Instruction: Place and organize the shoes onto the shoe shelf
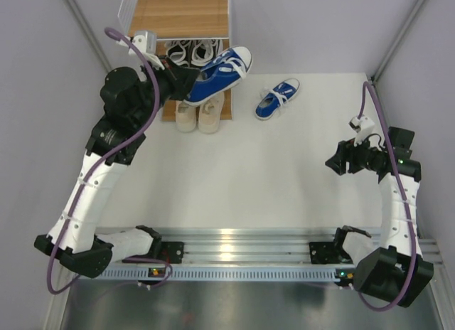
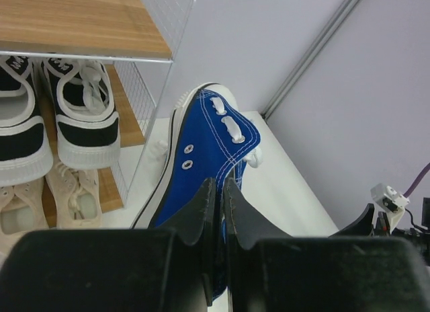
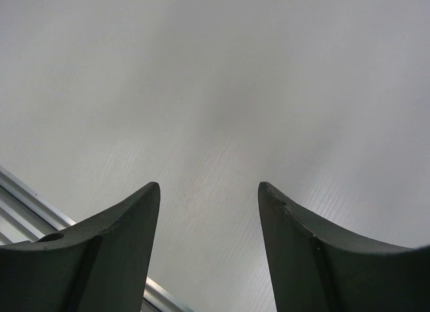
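The top external camera looks down from high above the table (image 1: pixel 284 181), with the shoe shelf (image 1: pixel 181 17) at the far edge of its view. The left wrist camera sits close beside the shelf and faces it past the left fingers (image 2: pixel 198 218). Both views share the shelf boards and the blue sneaker (image 1: pixel 220 72). The right wrist camera, well away from the shelf, faces bare table at close range between the right fingers (image 3: pixel 114 238).

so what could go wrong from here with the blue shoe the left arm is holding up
1. The left gripper pinches only a thin edge of the blue shoe, and most of the shoe sticks out past the fingers. It might pivot or slip free.
2. The shoe hangs beside the wire side of the shoe shelf, where its toe could snag.
3. A low swing could knock the beige pair on the lowest board.
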